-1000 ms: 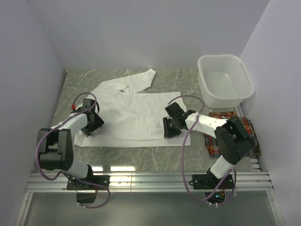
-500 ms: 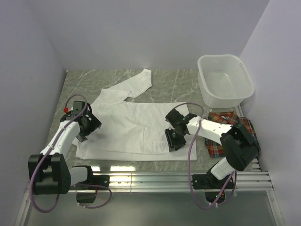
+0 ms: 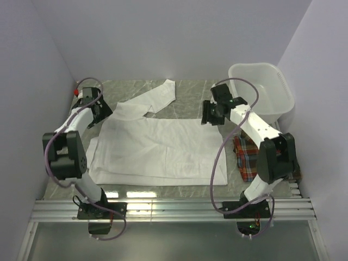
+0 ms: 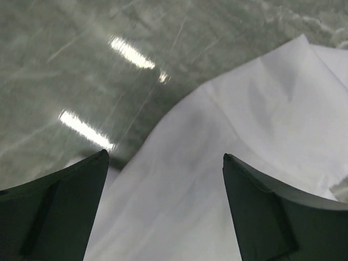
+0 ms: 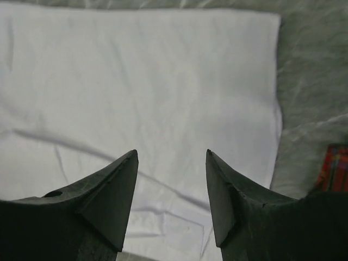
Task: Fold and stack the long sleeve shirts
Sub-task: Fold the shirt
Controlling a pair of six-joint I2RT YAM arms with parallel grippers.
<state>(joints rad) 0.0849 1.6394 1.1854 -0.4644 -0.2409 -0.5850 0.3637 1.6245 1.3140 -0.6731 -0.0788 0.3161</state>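
- White shirt [image 3: 157, 149]: spread flat mid-table [image 3: 196, 89], one sleeve stretched toward the far edge.
- Plaid shirt [image 3: 244, 163]: bunched or folded at the right edge, near side of the basin [image 3: 260, 117], partly hidden by the right arm.
- Left jaws: spread wide, empty, over the white shirt's far left corner.
- Right jaws: partly spread, nothing between them, over the far right corner; they seem to hang clear of the cloth, though contact is hard to judge.
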